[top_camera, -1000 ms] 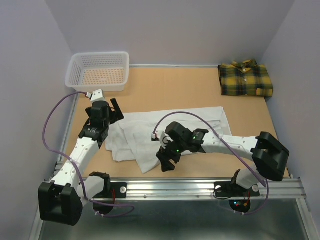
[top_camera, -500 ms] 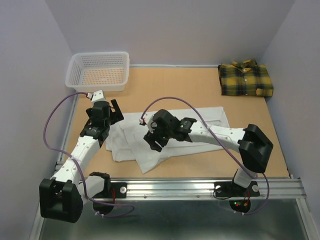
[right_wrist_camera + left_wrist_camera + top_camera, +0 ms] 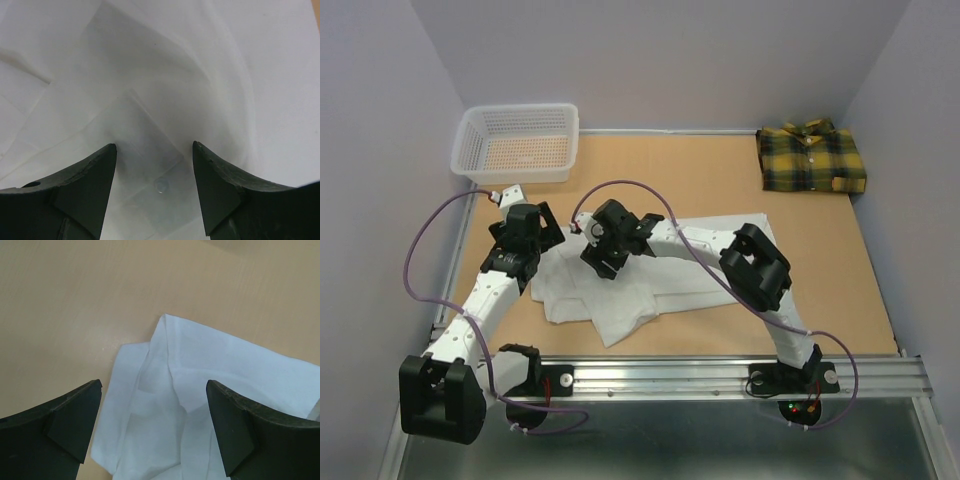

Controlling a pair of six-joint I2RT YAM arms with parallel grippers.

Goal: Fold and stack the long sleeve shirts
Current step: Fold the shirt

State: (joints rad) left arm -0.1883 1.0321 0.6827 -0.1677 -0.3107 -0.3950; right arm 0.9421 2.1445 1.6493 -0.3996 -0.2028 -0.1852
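The right gripper [image 3: 598,262] has swung off the near hem of the white shirt [image 3: 620,305] and up over its left half. Its jaws are a bit narrower now but apart, with nothing between them. Looks like it's lining up a fresh pinch, so the folding is probably only partway done.

The left gripper [image 3: 552,228] hasn't budged, jaws wide apart at the shirt's far-left corner. The plaid shirt [image 3: 812,158] sits folded in the table's [image 3: 670,180] far right corner.

Can't tell if the right fingertips touch the cloth, and that arm hides the shirt's middle.
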